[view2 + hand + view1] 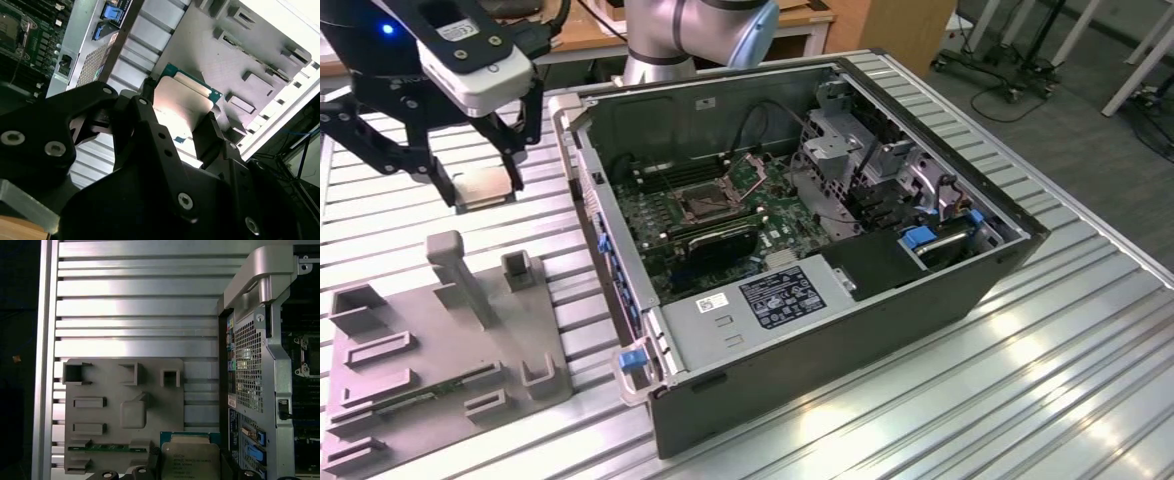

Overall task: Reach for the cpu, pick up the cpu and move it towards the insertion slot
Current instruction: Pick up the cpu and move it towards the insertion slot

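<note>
Claw [483,185] grips the cpu [484,186] by two edges, lifted above the counter [374,225], left of the case [854,300]. You risk it slipping if you swing fast toward the slot [698,205].

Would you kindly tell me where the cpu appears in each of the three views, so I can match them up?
Exterior view: the cpu hangs in the claw, off the case's side toward the exterior view's left.
Second wrist view: the cpu sits mid-picture between the black fingers.
First wrist view: the cpu lies beside the case.
Shared landmark: the grey tray.
</note>
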{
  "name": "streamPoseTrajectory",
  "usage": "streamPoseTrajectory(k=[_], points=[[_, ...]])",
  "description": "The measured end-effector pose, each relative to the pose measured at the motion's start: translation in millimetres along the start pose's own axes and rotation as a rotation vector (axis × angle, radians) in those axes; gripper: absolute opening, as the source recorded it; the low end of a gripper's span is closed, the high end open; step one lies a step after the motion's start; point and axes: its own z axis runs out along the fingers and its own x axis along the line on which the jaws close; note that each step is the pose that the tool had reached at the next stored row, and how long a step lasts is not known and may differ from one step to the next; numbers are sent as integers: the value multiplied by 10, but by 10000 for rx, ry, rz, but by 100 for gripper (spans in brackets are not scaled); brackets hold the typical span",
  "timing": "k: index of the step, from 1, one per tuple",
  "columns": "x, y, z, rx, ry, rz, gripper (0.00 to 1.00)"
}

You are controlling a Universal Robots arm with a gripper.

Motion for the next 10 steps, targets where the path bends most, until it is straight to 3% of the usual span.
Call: streamPoseTrajectory(k=[2, 8, 9, 10], points=[[-25, 0, 3, 1, 1, 0, 55], [-185, 0, 14, 1, 29, 1, 55], [-348, 1, 27, 0, 48, 1, 55], [-393, 1, 29, 1, 49, 1, 55]])
